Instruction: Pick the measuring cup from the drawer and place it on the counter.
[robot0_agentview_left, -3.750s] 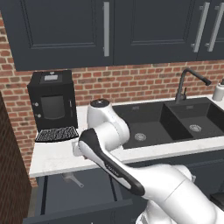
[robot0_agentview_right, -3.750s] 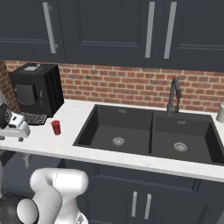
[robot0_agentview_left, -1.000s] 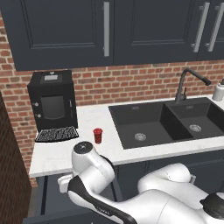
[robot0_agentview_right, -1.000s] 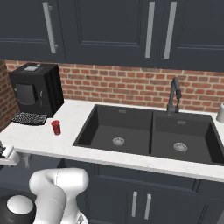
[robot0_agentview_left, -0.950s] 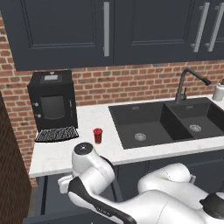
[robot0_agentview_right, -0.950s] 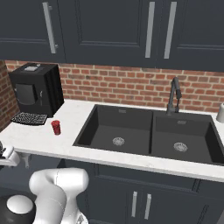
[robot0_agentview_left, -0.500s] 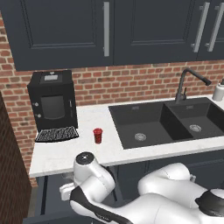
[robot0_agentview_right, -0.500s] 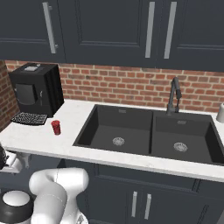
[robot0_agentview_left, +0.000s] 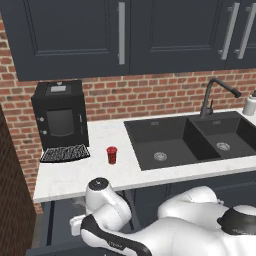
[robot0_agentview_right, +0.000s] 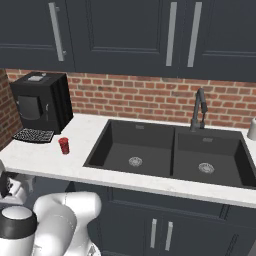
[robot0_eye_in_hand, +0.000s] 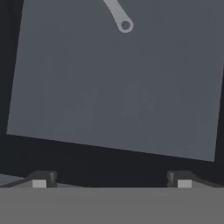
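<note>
— Where do we find the measuring cup (robot0_eye_in_hand: 118, 16)?

— In the hand view we see its thin grey handle, with a hole at the end, lying on the flat grey floor of the drawer (robot0_eye_in_hand: 113, 87), up at the far edge of that view. The bowl of the cup is cut off there, so we cannot describe it.

— And the gripper (robot0_eye_in_hand: 111, 179)?

— Its two dark fingertips (robot0_eye_in_hand: 40, 178) stand spread wide, with nothing between them. They hang above the drawer floor, well apart from the handle. We hold nothing.

— What do the base views give us?

— From the left we see the open drawer (robot0_agentview_left: 60, 220) below the counter's edge, with the arm bent down into it. The counter (robot0_agentview_left: 100, 170) is white and faintly marbled. A small red cup (robot0_agentview_left: 111, 155) with a red top stands on it, between the black coffee machine (robot0_agentview_left: 60, 116) and the black double sink (robot0_agentview_left: 195, 140). From the right, the red cup (robot0_agentview_right: 64, 145) sits just right of the machine's drip grille, and the dark faucet (robot0_agentview_right: 198, 112) rises behind the sink (robot0_agentview_right: 170, 150). Dark cabinet doors with silver handles hang above the brick wall.
</note>
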